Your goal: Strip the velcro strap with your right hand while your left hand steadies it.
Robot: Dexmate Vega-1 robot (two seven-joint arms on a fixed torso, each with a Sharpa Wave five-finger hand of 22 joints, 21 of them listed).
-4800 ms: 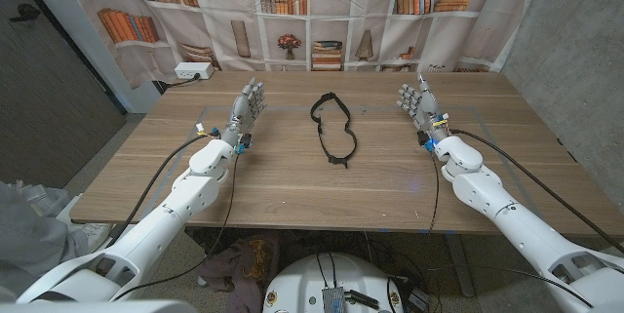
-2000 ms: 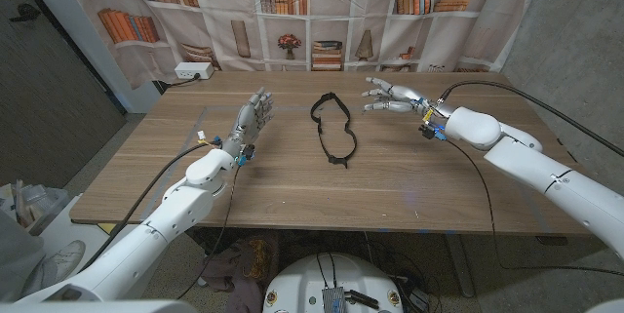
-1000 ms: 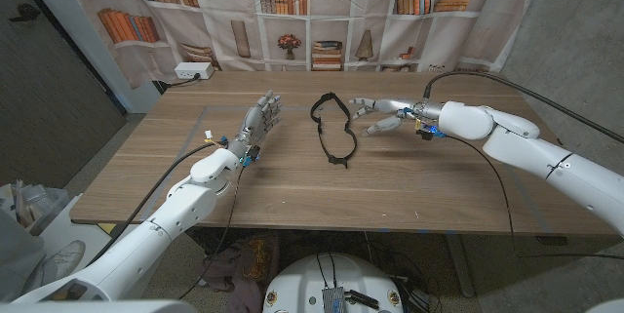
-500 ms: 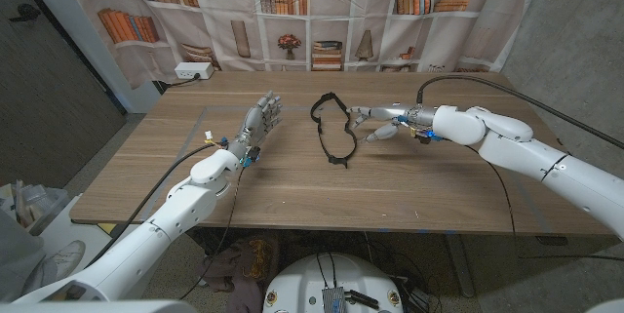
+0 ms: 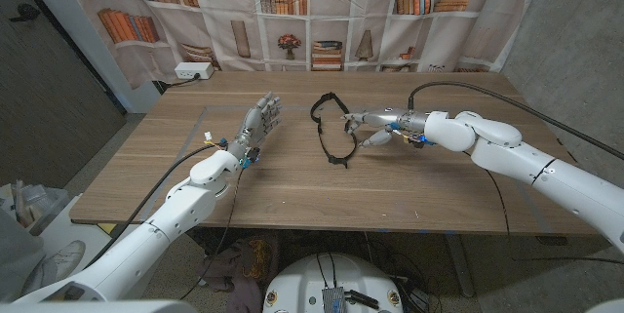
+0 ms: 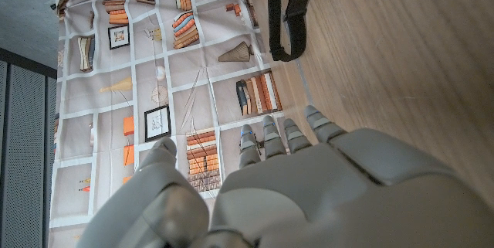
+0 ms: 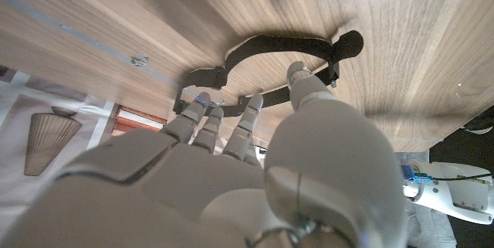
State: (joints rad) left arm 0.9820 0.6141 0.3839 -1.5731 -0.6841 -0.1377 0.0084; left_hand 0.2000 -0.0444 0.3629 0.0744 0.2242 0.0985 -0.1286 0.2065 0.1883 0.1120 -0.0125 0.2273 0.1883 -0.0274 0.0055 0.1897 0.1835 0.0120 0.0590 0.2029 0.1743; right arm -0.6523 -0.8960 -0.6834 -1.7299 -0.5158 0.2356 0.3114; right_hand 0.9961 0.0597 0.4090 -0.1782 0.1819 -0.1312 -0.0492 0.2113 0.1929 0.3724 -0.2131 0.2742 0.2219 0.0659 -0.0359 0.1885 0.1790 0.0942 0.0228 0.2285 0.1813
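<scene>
The black velcro strap (image 5: 332, 129) lies as a long loop on the middle of the wooden table (image 5: 292, 181). My right hand (image 5: 375, 123) reaches in from the right, fingers spread. Its fingertips (image 5: 348, 116) are at the loop's right side; whether they touch it I cannot tell. In the right wrist view the strap (image 7: 270, 47) curves just past my right hand (image 7: 247, 171), and nothing is held. My left hand (image 5: 257, 124) stands to the left of the strap, fingers apart and pointing away, a hand's width clear of it. The left wrist view shows the strap's end (image 6: 289, 16) beyond my left hand (image 6: 293, 186).
A white power strip (image 5: 193, 72) sits at the table's back left corner. A bookshelf-print curtain (image 5: 292, 11) hangs behind the table. My right arm's black cable (image 5: 468, 87) arches over the table's right half.
My right hand has swung left from the table's right side and now reaches the strap's right edge. My left hand has edged slightly toward the strap and then stayed put.
</scene>
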